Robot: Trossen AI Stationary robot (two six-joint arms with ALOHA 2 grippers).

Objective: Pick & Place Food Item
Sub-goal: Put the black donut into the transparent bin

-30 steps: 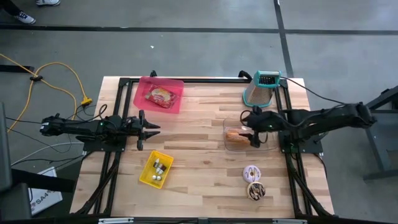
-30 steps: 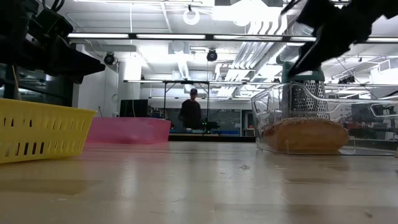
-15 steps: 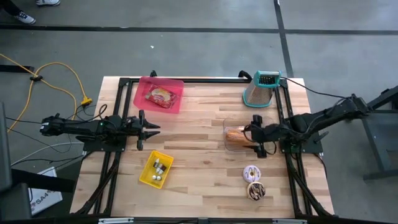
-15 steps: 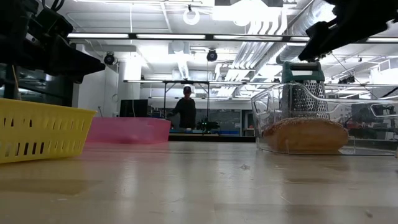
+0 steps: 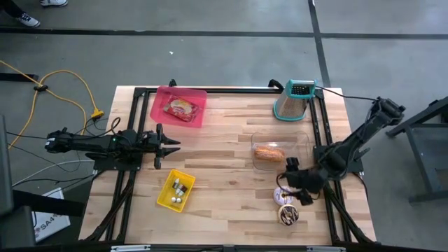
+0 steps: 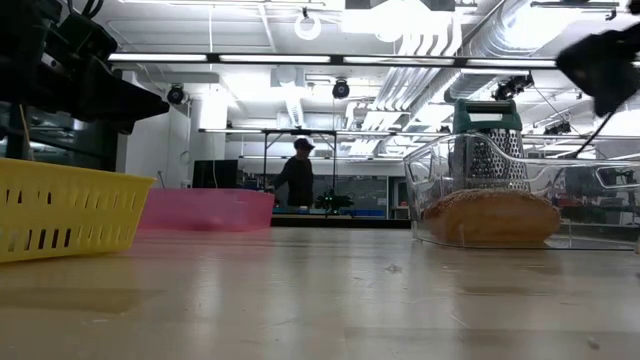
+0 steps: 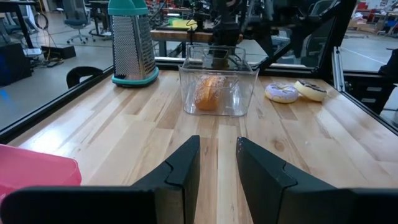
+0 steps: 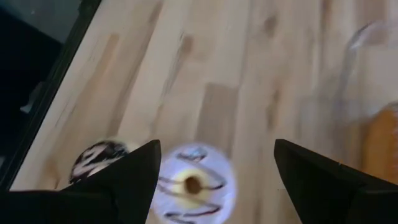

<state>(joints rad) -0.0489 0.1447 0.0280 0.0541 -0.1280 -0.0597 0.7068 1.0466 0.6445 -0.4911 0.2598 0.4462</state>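
A white-iced donut (image 5: 283,194) with dark stripes and a chocolate donut (image 5: 288,215) lie flat on the wooden table near its front right. My right gripper (image 5: 294,187) hangs open well above the white donut (image 8: 193,183), slanting down, one finger on either side of it in the right wrist view, touching nothing. The chocolate donut (image 8: 96,158) lies beside it. A bread roll (image 5: 268,153) rests in a clear container (image 5: 297,140). My left gripper (image 5: 170,145) waits level at the table's left, its fingers (image 7: 186,165) a little apart and empty.
A metal grater with teal trim (image 5: 294,100) stands at the far right. A pink tray (image 5: 199,112) with a red packet sits at the far left, and a yellow basket (image 5: 165,199) with small items near the front left. Bare wood stretches across the middle.
My right gripper has swung from over the clear container toward the table's near edge and now stands over the white donut, tipped further down and rolled a little, its fingers still open. The bread roll has stayed in its container.
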